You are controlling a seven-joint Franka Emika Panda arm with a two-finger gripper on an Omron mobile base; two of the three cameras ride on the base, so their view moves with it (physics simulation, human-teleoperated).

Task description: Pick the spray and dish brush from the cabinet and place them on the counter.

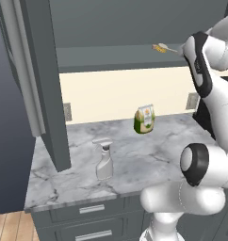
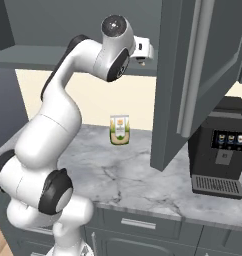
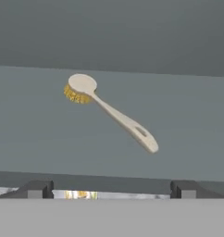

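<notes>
Claw (image 3: 109, 189) wide, at shelf edge | dish brush (image 3: 109, 111) apart, bare cabinet (image 3: 35, 129) shelf around

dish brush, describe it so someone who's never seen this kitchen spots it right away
Look inside the open dark grey wall cabinet, on its grey inner shelf. The dish brush lies alone there, in front of the open gripper: a slim cream handle with a round head and yellow bristles.

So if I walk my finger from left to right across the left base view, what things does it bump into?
Open cabinet door → spray bottle → green-and-cream pouch → dish brush up on the cabinet shelf → the robot's white arm.
</notes>
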